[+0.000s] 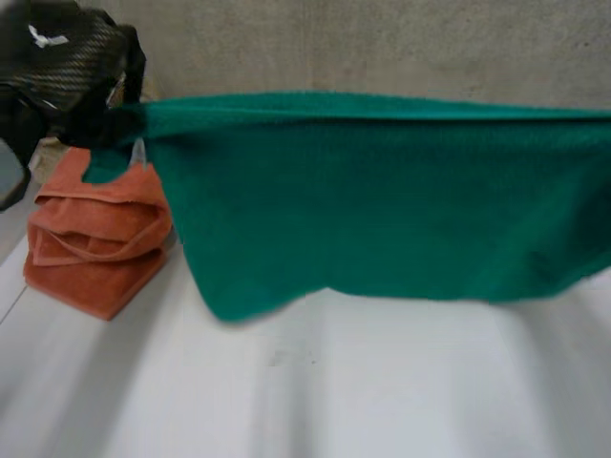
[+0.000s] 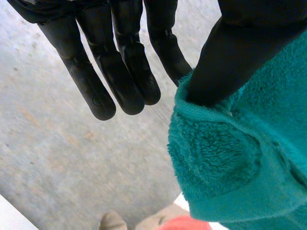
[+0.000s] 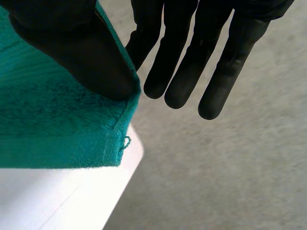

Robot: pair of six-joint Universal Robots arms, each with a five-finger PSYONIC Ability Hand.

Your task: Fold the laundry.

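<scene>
Green towel point(image 1: 382, 200) stretched aloft; orange towel point(image 1: 95, 239) folded.

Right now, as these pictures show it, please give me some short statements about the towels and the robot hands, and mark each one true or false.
1. The green towel is held up, spread wide over the table. True.
2. The orange towel lies spread out flat. False: it sits folded on the table, beside the green towel's end.
3. The left robot hand pinches a corner of the green towel with its thumb. True.
4. The right robot hand is empty. False: its thumb pinches a corner of the green towel.
</scene>
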